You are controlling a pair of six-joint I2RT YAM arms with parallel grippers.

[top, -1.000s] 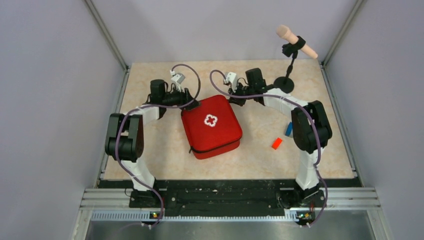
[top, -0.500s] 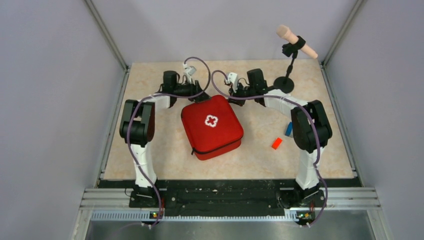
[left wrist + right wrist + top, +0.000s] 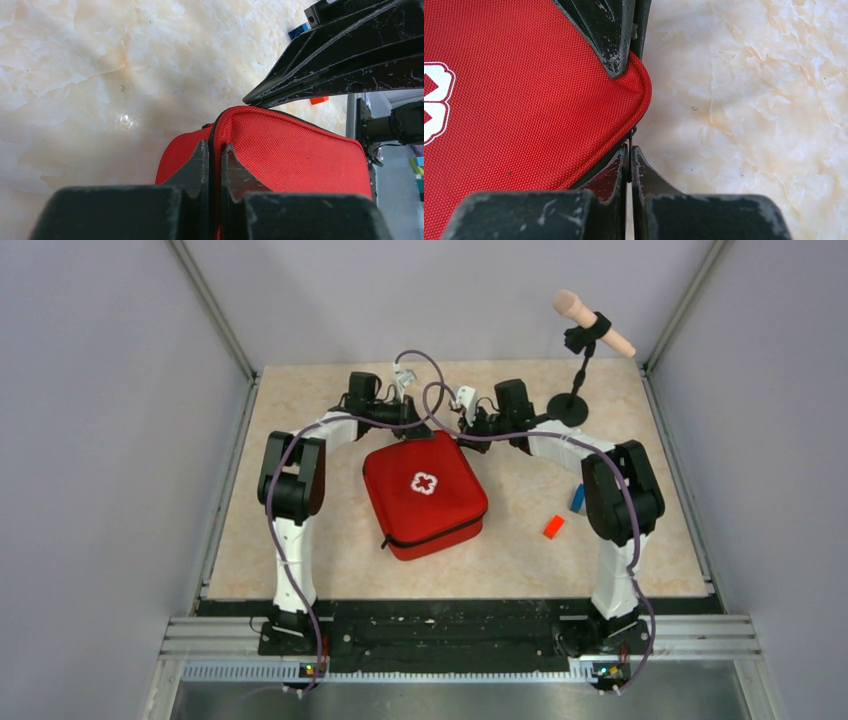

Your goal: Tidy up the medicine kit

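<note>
The medicine kit (image 3: 424,493) lies closed in the middle of the table, a red case with a white cross on its lid. Both grippers meet at its far corner. My left gripper (image 3: 424,428) is shut, its jaws pinching the kit's red edge seam (image 3: 216,145). My right gripper (image 3: 458,432) is shut on a thin black zipper pull (image 3: 629,150) at the same corner. In the right wrist view the left gripper's fingers (image 3: 616,35) press on the rounded corner of the kit (image 3: 514,100). The kit's contents are hidden.
A small orange-red block (image 3: 553,527) and a blue block (image 3: 577,498) lie right of the kit, near the right arm's elbow. A microphone (image 3: 592,325) on a black stand with a round base (image 3: 568,408) stands at the far right. Walls enclose the table.
The left arm has swung right along the far side to the kit's far corner and its jaws have shut on the edge. The right arm has not moved.
</note>
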